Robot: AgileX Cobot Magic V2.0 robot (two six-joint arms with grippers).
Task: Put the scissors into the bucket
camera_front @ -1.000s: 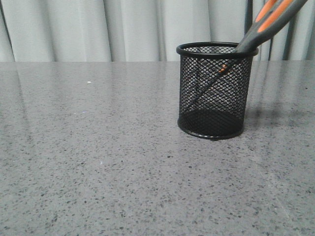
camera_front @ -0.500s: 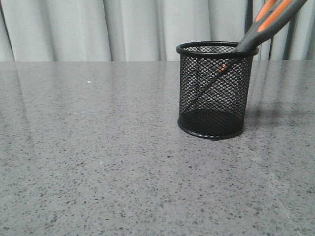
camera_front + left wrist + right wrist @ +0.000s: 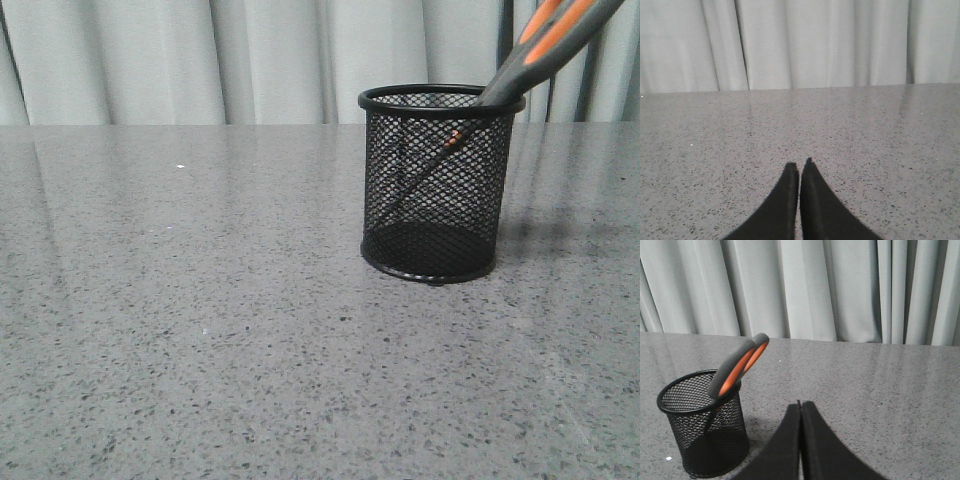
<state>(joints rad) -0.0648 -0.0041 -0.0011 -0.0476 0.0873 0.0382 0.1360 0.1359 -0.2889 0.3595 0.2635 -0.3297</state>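
Note:
The black wire-mesh bucket (image 3: 432,185) stands upright on the grey table, right of centre. The scissors (image 3: 545,45) stand inside it, blades down, with the grey and orange handles leaning out over its right rim. Both also show in the right wrist view: the bucket (image 3: 707,432) and the scissors' handles (image 3: 736,367). My right gripper (image 3: 800,404) is shut and empty, beside and apart from the bucket. My left gripper (image 3: 799,164) is shut and empty over bare table. Neither gripper shows in the front view.
The grey speckled table (image 3: 200,300) stretches across the front view, with pale curtains (image 3: 250,60) behind its far edge. A small white speck (image 3: 180,166) lies at the far left.

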